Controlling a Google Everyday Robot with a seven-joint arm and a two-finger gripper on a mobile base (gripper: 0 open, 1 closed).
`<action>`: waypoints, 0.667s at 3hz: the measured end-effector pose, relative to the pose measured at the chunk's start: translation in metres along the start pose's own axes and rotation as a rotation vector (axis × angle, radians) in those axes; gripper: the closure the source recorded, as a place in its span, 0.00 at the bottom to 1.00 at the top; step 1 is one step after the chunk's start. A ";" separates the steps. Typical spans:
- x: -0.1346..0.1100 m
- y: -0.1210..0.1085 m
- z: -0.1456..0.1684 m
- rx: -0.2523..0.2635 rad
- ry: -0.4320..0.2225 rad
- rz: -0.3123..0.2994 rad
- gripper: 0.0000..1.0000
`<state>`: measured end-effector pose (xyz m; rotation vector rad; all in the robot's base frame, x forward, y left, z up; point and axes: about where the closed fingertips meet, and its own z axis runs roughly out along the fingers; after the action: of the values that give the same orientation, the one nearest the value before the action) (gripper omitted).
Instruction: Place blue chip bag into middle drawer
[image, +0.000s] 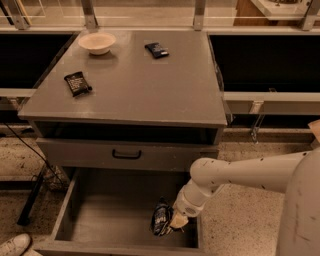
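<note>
Grips blue chip bag (160, 220) upright between the 2 closed fingers of gripper (171, 225), low inside open middle drawer (110, 210); floor just below fingertips, front-right corner beside them, bag to their left.
</note>
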<state>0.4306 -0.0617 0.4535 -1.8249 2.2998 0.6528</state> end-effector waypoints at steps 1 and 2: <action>-0.005 -0.005 0.024 -0.044 0.005 -0.002 1.00; -0.005 -0.005 0.024 -0.043 0.005 -0.002 1.00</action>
<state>0.4332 -0.0477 0.4323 -1.8496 2.3039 0.7040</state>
